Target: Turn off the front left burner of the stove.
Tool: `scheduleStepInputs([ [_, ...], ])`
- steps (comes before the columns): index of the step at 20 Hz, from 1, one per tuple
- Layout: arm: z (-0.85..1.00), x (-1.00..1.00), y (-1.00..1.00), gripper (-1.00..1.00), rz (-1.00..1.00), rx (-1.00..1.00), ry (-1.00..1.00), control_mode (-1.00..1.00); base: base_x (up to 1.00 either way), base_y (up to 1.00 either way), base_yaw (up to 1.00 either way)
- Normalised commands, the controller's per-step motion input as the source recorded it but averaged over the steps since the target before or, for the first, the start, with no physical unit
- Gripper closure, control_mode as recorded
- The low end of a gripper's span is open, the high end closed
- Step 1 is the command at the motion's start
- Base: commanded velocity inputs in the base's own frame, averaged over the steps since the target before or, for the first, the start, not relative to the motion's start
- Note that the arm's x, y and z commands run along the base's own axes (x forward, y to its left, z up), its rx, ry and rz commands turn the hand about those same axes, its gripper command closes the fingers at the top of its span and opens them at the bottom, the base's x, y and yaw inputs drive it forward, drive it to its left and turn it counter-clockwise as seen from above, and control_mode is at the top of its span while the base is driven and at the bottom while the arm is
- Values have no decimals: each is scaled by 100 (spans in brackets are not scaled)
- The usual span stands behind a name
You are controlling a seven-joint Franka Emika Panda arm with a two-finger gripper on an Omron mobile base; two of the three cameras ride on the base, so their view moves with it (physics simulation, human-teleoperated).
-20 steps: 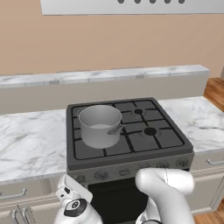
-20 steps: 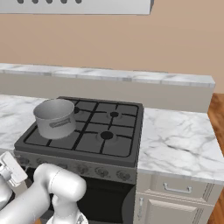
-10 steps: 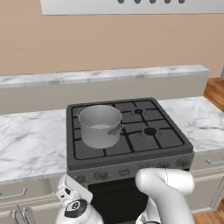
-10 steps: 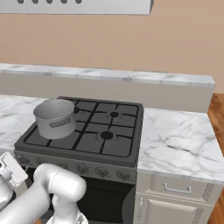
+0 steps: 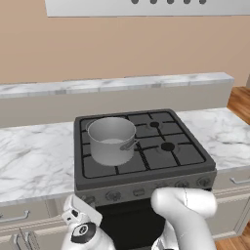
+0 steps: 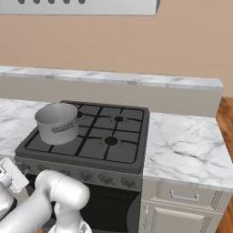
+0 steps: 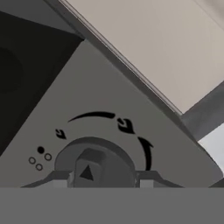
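The stove (image 5: 146, 177) (image 6: 86, 164) is a dark gas range with black grates and a row of small knobs along its front panel. Close up in the hand view is one round knob (image 7: 94, 164), with flame marks and a curved arrow printed around it. My gripper (image 7: 103, 178) sits on this knob, the fingers open around it. In the base views the white hand (image 5: 80, 215) (image 6: 11, 176) is low at the left end of the front panel. A steel pot (image 5: 111, 140) (image 6: 57, 123) stands on the left grates.
Marble counters (image 5: 34, 161) (image 6: 186, 145) flank the stove, with beige drawers (image 6: 182, 198) below. A raised ledge (image 5: 122, 85) runs along the back wall. The dark oven door (image 5: 127, 222) is just below the knobs, beside my arm.
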Motion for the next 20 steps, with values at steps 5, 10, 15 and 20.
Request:
scheduleStepInputs([
  [5, 0, 5, -5, 100, 0, 0, -5, -100, 0, 0, 0],
  [10, -3, 0, -16, 100, 0, 2, -10, -100, 0, 0, 0],
  [15, -1, 23, -11, 100, 0, 9, -11, -100, 0, 0, 0],
  [20, 0, 13, -7, 100, -3, 15, -10, -100, 0, 0, 0],
])
